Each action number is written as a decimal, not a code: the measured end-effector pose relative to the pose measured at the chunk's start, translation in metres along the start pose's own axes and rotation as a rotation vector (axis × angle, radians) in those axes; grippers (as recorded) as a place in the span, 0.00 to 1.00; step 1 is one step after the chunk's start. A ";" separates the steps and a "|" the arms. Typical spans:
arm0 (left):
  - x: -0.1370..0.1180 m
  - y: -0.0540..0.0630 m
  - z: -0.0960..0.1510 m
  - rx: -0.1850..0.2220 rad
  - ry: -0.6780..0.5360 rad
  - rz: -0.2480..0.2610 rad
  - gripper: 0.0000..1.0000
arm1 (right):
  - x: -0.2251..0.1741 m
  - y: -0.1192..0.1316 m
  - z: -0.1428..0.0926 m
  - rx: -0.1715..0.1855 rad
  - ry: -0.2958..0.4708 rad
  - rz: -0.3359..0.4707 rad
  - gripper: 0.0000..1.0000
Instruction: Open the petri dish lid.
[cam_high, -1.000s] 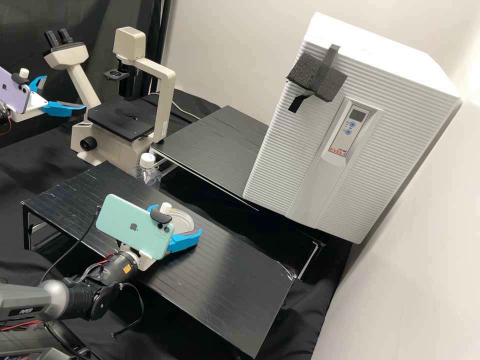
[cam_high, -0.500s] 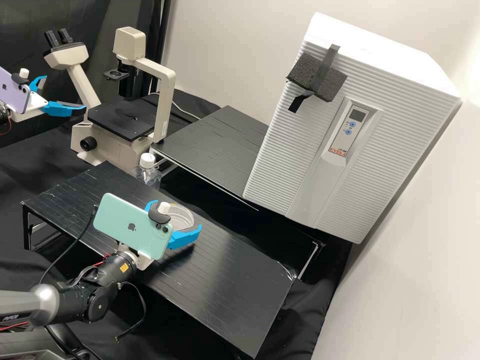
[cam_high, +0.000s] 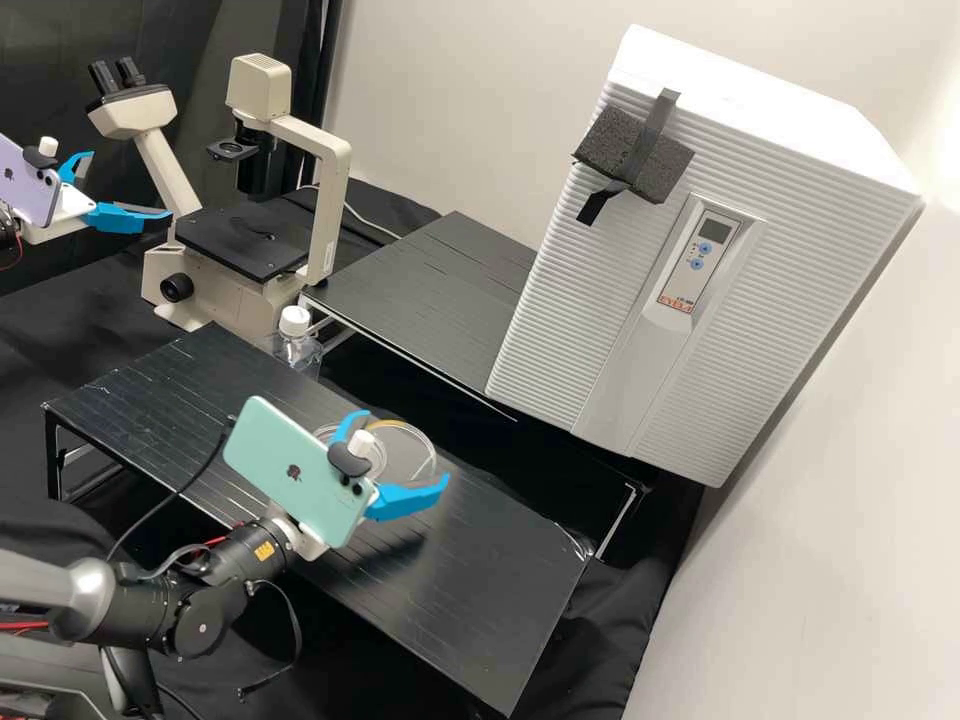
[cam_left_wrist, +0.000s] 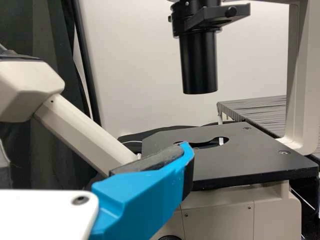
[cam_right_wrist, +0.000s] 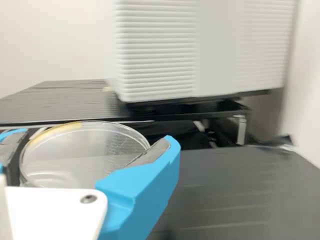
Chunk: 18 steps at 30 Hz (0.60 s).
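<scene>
While left hand (cam_high: 131, 184) gapes empty, right hand (cam_high: 407, 446) grips lid (cam_high: 424, 452) offset from dish (cam_high: 377, 460), near table's far edge (cam_high: 500, 497)

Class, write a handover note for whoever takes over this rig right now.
Right hand: closed on the petri dish lid, holding it above the black table.
Left hand: open, holding nothing, near the microscope.
Dish base: on the table, partly hidden behind the right hand's phone mount.
Done: lid off the base.
Left: probably just set the lid down beside the base and let go.
</scene>
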 end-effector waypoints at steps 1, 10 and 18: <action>0.000 0.000 0.000 0.000 0.000 0.000 1.00 | 0.001 0.002 0.003 0.008 -0.017 0.008 0.00; 0.000 0.000 0.000 0.000 0.000 0.000 1.00 | 0.008 -0.002 0.013 0.030 -0.070 -0.009 0.00; 0.000 0.000 0.000 0.000 0.000 0.000 1.00 | 0.008 0.000 0.017 0.026 -0.100 0.009 0.00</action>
